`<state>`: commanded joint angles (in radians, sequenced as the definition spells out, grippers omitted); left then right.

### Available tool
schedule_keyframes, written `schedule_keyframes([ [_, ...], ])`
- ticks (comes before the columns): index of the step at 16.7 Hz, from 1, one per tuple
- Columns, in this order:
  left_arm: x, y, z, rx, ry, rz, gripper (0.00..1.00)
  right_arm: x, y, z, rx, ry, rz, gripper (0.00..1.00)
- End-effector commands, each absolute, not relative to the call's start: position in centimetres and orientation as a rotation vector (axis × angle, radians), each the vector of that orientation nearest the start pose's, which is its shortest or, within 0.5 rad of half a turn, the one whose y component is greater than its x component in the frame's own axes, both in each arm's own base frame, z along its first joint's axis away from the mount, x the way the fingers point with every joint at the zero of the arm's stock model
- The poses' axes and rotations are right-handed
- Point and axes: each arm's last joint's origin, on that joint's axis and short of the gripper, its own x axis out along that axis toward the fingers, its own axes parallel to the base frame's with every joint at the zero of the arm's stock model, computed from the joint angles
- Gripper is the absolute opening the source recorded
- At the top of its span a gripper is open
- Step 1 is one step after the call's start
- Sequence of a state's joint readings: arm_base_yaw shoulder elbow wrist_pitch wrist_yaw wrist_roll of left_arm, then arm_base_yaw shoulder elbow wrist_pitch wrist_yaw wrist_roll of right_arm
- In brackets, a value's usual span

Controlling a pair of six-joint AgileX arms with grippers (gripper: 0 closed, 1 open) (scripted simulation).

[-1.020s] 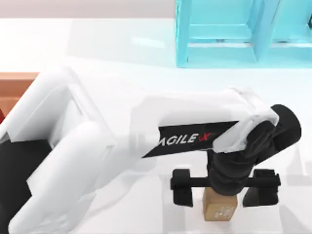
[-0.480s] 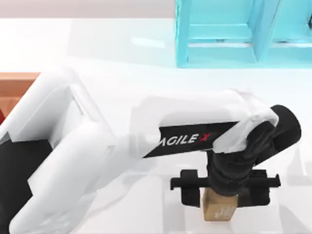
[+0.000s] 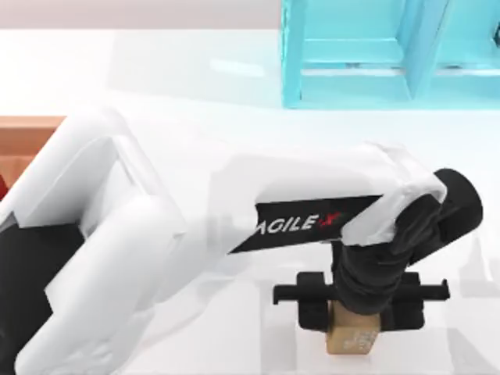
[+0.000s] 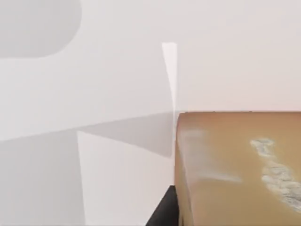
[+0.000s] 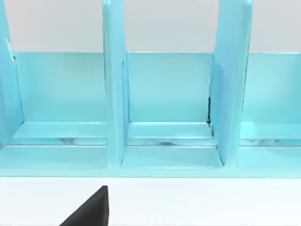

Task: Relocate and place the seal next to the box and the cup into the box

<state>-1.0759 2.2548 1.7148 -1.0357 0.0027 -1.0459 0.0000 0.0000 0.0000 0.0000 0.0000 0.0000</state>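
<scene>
Looking down from the top view, your left gripper sits over the seal near the table's right front, black fingers pressed against the block's sides — grasping it. Box corner peeks out far left; cyan shelf unit at the back. Left wrist view: seal close up, white marks visible, resting on the table. Right wrist view: shelf unit compartments — the right gripper's finger state can't be told.
</scene>
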Motion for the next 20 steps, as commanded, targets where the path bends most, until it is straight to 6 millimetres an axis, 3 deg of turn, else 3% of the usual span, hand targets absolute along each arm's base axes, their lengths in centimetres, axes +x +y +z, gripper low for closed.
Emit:
schedule_keyframes([
  [10, 21.1, -37.5, 13.6, 0.018, 1.572, -0.012, 0.0, 10.6, -0.1, 16.0, 0.0, 0.0, 0.0, 1.0],
  [13, 21.7, -35.2, 16.4, 0.01, 1.571, -0.01, 0.0, 10.6, -0.1, 16.0, 0.0, 0.0, 0.0, 1.0],
  [17, 21.6, -30.5, 21.2, 0.01, 1.567, -0.015, 0.0, 10.6, -0.1, 16.0, 0.0, 0.0, 0.0, 1.0],
  [20, 21.2, -28.2, 23.0, 0.017, 1.57, -0.015, 0.0, 10.6, -0.1, 16.0, 0.0, 0.0, 0.0, 1.0],
])
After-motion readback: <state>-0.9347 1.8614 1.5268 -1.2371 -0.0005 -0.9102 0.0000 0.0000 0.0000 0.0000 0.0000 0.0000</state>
